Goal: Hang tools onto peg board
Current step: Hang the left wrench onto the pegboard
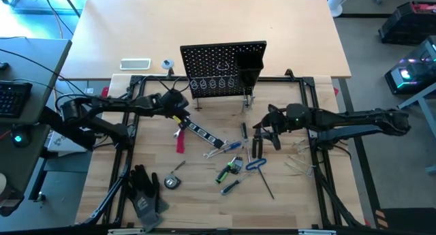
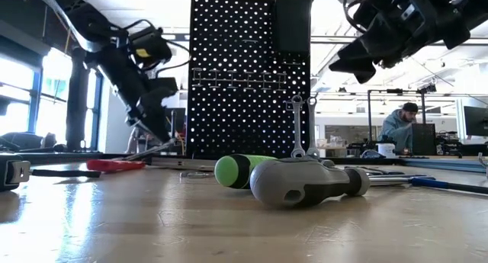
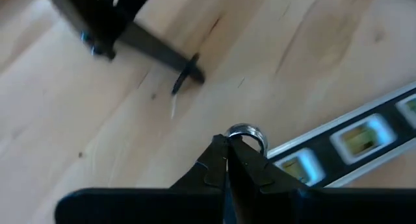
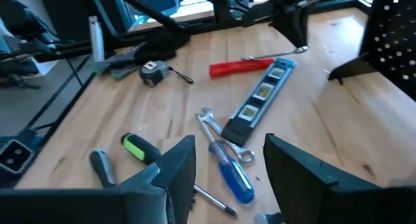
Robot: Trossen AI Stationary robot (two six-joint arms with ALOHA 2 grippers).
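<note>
Pickup step: left gripper (image 3: 227, 160) clamped on 1 wrench (image 3: 247, 133); next, lift toward peg board (image 1: 221, 68). Right gripper (image 4: 227, 165) open, waiting.

From my station, the left pincer (image 3: 227, 160) hides most of a silver wrench (image 3: 247, 134); only its ring end shows. The level (image 3: 351, 141) runs off frame.

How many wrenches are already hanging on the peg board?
2. The left wrench and the right wrench hang side by side low on the peg board, below its black bin. Others may be hidden.
</note>
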